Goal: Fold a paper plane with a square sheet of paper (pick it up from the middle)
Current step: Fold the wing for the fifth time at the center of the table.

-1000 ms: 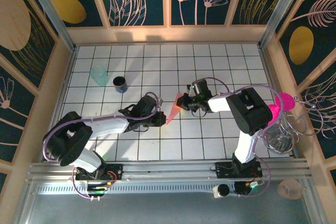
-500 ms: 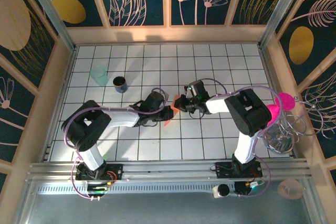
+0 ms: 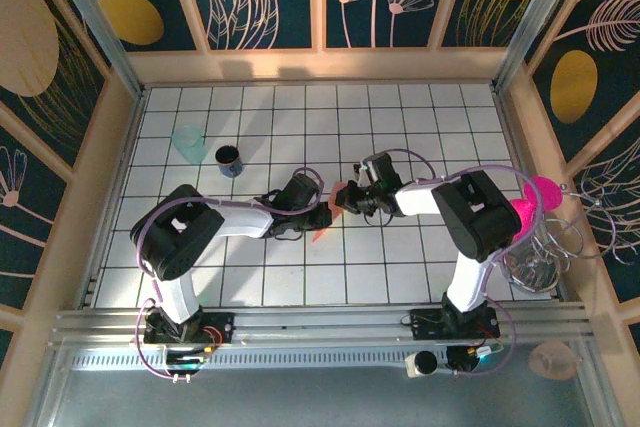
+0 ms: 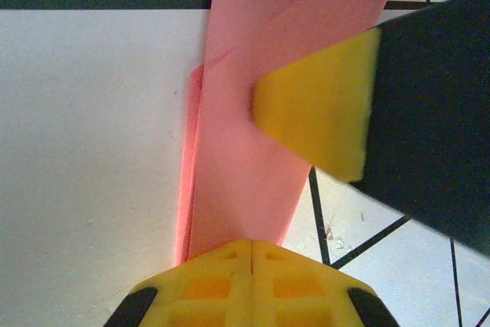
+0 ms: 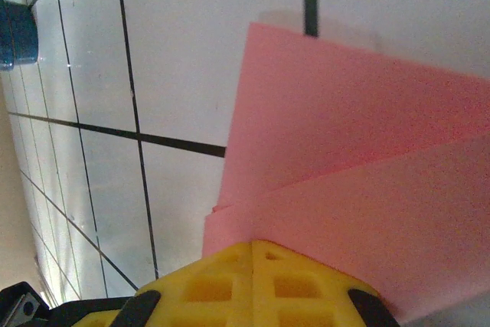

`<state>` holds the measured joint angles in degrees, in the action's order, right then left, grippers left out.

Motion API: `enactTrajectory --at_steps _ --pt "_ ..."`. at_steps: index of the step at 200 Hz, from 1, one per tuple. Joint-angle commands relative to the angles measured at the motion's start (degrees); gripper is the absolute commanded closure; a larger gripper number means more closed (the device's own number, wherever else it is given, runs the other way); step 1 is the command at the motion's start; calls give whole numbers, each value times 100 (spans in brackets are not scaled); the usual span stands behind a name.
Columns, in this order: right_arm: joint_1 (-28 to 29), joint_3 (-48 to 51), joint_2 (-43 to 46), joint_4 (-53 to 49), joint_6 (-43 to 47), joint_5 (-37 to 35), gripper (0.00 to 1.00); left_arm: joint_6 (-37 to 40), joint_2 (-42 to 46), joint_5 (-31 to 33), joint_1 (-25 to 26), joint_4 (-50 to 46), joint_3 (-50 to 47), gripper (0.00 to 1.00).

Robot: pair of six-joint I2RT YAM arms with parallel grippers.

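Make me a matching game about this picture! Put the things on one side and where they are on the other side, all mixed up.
Things
1. pink paper
2. teal cup
3. dark cup
4. magenta disc

Places
A. far right, by the wire rack
B. middle of the tiles
C. farthest left
D. just right of the teal cup

Pairs: 1-B, 2-C, 3-D, 4-A

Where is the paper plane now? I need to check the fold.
In the top view, the paper plane is mid-table between the left tool and right tool, right of the dark cup.
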<state>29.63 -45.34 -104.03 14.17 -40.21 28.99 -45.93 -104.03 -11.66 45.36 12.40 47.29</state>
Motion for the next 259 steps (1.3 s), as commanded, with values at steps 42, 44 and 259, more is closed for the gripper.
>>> enactTrajectory --at_steps 42,44,259 --pt "-107 -335 462 -670 863 -122 100 8 -185 215 2 -598 -30 100" --pt "-93 -335 449 -670 865 -129 100 15 -192 216 6 -599 -16 100" --pt "-1812 -556 -799 118 877 -62 100 -211 -99 98 7 -542 -629 100"
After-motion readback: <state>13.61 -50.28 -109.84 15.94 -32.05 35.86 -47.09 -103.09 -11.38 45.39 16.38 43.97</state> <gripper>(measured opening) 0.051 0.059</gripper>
